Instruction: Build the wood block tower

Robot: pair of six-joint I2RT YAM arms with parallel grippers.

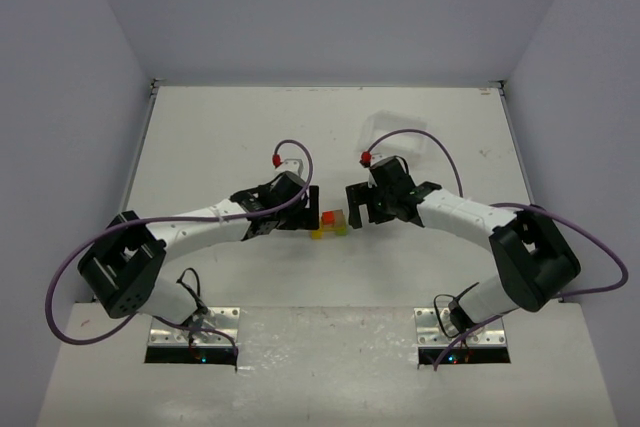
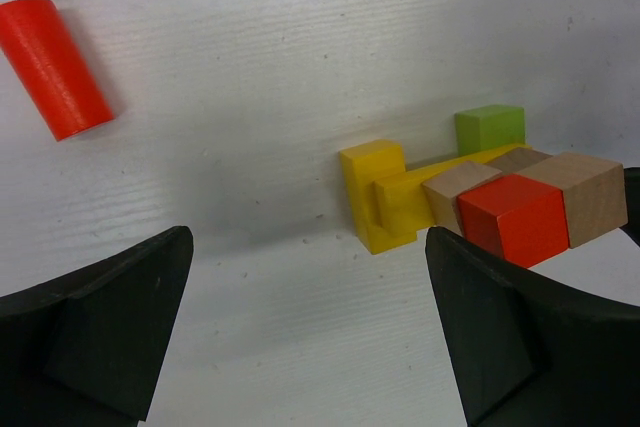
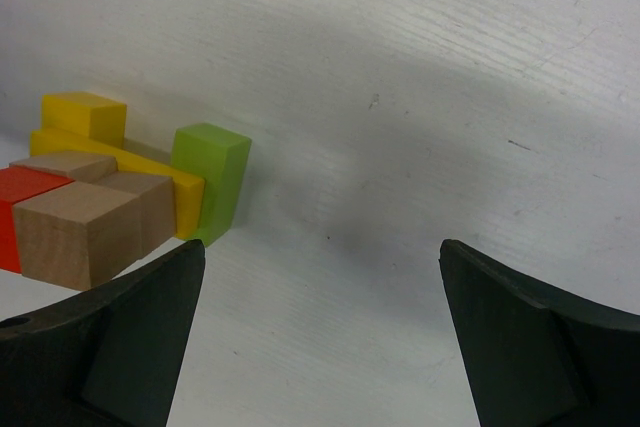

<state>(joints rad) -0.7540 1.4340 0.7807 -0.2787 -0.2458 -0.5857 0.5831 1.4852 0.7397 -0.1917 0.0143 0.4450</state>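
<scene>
While left gripper and right gripper gape empty, the tower sits between (near both).

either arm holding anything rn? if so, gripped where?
Nothing is held. The left gripper and right gripper are both open with empty gaps. The wood block tower sits on the table ahead of them.

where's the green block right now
In the right wrist view, the green block stands upright at the left, at the end of the yellow bar and just right of the plain wooden cubes.
</scene>
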